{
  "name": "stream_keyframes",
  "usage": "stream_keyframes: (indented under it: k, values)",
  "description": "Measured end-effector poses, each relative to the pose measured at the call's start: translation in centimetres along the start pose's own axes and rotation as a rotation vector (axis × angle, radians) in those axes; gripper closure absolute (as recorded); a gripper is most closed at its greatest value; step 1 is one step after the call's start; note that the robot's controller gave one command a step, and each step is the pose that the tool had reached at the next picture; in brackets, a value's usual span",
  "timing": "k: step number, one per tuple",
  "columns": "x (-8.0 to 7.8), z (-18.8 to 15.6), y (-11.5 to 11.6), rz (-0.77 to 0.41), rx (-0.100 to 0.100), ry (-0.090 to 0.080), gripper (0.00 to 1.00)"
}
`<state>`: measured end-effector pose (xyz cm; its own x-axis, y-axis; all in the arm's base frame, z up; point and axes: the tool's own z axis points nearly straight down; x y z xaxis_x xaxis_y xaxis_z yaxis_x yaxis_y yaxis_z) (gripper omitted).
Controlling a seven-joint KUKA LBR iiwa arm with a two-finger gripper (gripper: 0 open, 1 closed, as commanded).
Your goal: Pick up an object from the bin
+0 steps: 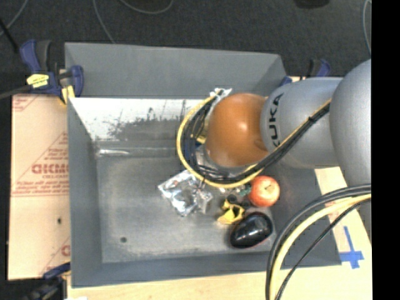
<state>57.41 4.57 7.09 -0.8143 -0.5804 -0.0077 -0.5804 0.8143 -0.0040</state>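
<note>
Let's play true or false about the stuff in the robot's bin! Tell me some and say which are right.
A red apple lies in the bin. True.
The black shiny oval thing sits in the bin's left half. False: it lies on the right, just below the apple.
A crumpled silvery wrapper lies near the bin's middle. True.
The small yellow thing lies alone in a corner. False: it lies between wrapper and black thing.

Silver-grey rounded arm (325,127) with black KUKA lettering (273,121); glossy orange dome cover (232,130) at the wrist — ringed by yellow and, apparently, black cables (180,141).
</note>
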Motion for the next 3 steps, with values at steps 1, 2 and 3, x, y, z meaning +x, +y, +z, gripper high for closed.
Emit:
stream_keyframes:
  k: [1,2,3]
  values:
    - [0.1,-0.3,0.0,0.001,0.000,0.000,1.00]
    - [0.1,-1.3,0.0,0.002,-0.001,0.003,1.00]
    - [0.0,-2.4,-0.1,0.003,0.001,-0.001,1.00]
